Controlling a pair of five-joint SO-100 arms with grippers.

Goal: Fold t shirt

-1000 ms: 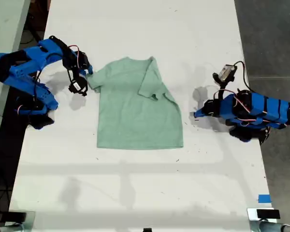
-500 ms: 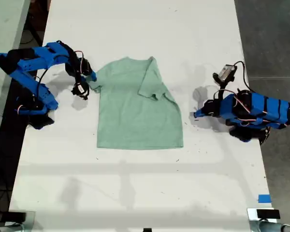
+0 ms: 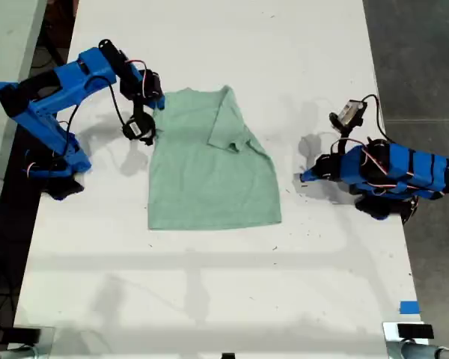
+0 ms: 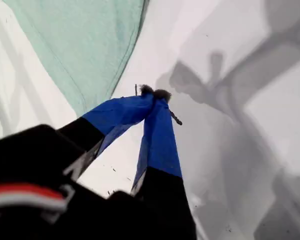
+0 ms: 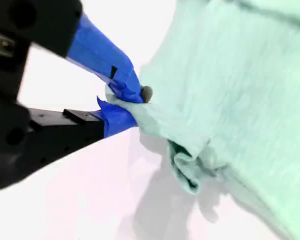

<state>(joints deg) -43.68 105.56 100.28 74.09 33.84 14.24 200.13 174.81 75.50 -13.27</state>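
The pale mint-green t shirt lies flat mid-table, and its sleeve on the exterior view's right is folded in over the chest. The arm at the exterior view's left carries my second gripper. In the second wrist view that gripper is shut on a bunched fold of the t shirt, raised off the table. My first gripper rests low on the table at the exterior view's right, a short way from the shirt's hem. Its fingertips are shut with nothing between them, and the t shirt's edge lies beyond.
The white table stretches toward the exterior view's bottom edge. A strip of blue tape sits near that view's lower right corner. Dark floor lies past the table's edge on that view's right, and another surface borders its left.
My second gripper has risen and moved toward the shirt's middle, drawing the pinched sleeve inward off the table. The shirt's collar end shifted slightly. My first gripper has not moved.
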